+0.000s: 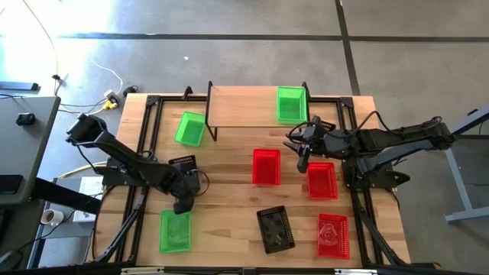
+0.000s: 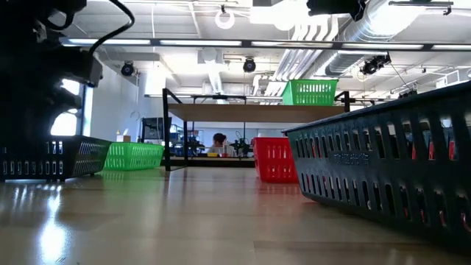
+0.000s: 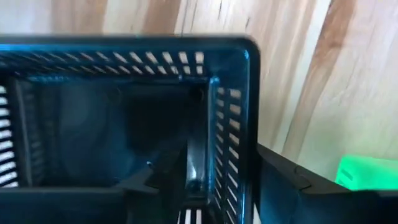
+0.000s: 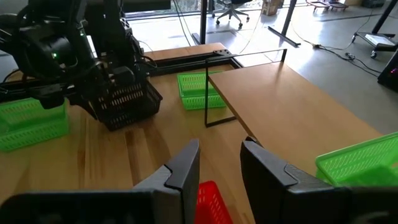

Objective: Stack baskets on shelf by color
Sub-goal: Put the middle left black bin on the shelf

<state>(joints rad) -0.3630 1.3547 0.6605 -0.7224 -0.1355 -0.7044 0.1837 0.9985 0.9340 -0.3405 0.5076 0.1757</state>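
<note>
My left gripper (image 1: 186, 176) is closing on a black lattice basket (image 1: 183, 163) at the table's left middle, which also shows in the right wrist view (image 4: 127, 99). My right gripper (image 4: 221, 165) is open and empty, over the table by the shelf's right front (image 1: 302, 153). The shelf (image 1: 244, 107) stands at the far edge with one green basket (image 1: 290, 105) on its right end. On the table lie two green baskets (image 1: 189, 128) (image 1: 175, 231), three red baskets (image 1: 266, 166) (image 1: 322, 180) (image 1: 333, 234) and two other black baskets (image 1: 275, 228). My left gripper is around one side wall of the black basket near a corner (image 3: 231, 137), with one finger (image 3: 196, 168) inside the basket and the other (image 3: 292, 186) outside. The basket sits level. Its bottom touches the table.
Black rails (image 1: 149, 137) run along the table's left and right sides. Bare wood lies between the basket at my left gripper and the middle red basket, and the shelf's left and middle part is bare. A cable and a plug (image 1: 113, 98) lie off the far left corner.
</note>
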